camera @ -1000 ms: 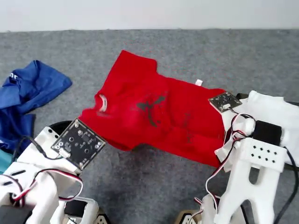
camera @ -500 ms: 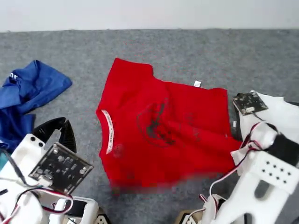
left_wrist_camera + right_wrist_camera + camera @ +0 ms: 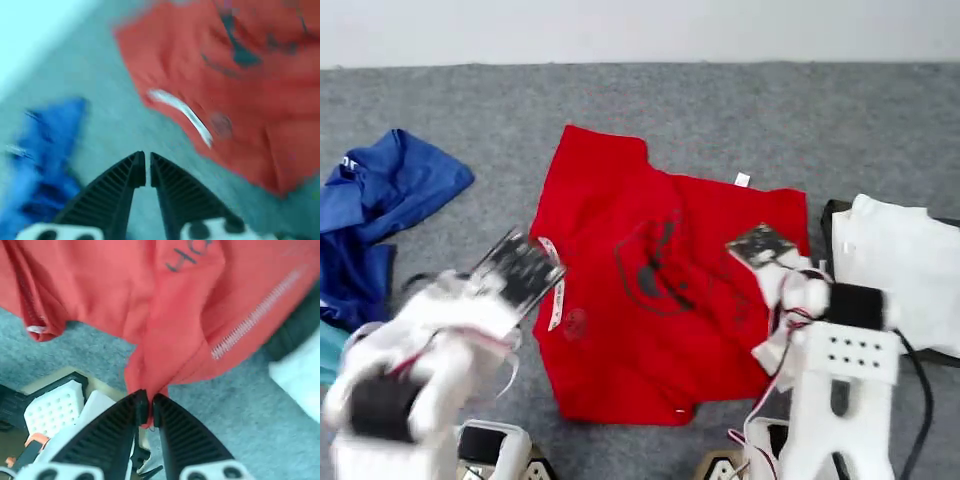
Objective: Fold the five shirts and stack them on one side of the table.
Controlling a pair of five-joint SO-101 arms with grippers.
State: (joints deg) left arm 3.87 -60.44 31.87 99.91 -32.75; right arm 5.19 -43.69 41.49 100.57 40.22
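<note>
The right gripper point(image 3: 146, 410) is pinching a fold of the spread red cotton T-shirt point(image 3: 660, 290); the left gripper point(image 3: 142, 170) is hanging closed, empty, beside its collar; folding is seemingly hardly beginning, a crumpled blue shirt point(image 3: 390, 190) waiting beyond.

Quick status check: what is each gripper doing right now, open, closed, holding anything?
Left gripper: closed, holding nothing.
Right gripper: closed on a pinched fold of the red shirt.
</note>
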